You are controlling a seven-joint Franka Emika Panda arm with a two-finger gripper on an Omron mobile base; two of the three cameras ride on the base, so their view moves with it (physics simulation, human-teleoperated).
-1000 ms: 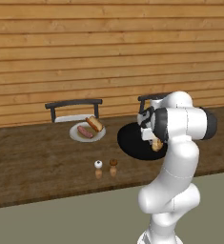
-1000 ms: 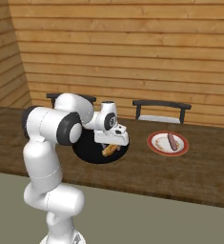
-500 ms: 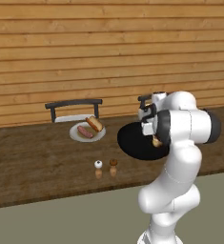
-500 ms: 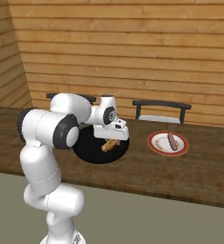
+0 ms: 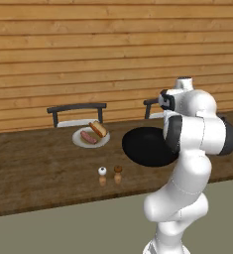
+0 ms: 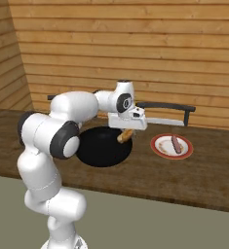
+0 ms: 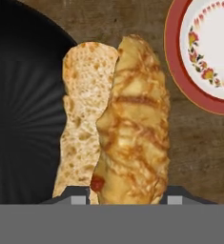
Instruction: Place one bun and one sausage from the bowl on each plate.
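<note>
Tool [image 6: 127, 132] clamped on bun [image 7: 118, 124], lifted just past bowl [image 6: 102, 146] rim. Step: carry bun to red plate [image 6: 171, 146], ahead-right of tool, sausage [image 6: 176, 143] already there. Next: lower beside sausage, release.

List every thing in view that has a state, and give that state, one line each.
gripper: shut on the bun, lifted between the bowl and the red plate
bun: split open, held off the counter
bowl: empty, on the counter
grey-white plate: holds one bun and one sausage
red plate: holds one sausage, no bun yet
two shakers: upright, side by side
</note>
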